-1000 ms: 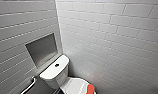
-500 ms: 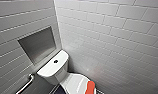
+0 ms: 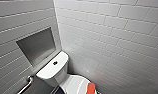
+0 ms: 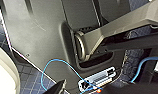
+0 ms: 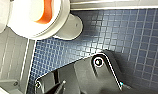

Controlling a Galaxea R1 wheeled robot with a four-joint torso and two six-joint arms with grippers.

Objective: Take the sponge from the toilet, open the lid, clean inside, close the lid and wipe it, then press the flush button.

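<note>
Lying on the closed lid (image 3: 74, 84) of the toilet (image 3: 57, 73), near its front edge, is the sponge (image 3: 90, 88). How wide the left gripper or right gripper stands, I cannot tell.

toilet (image 3: 55, 68) hemmed by corner walls (image 3: 107, 37), grab bar (image 3: 27, 83) close alongside

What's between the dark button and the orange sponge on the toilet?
Nothing extra. The head view shows just bare white tank top past the flush button, then the closed lid up to the sponge.
</note>
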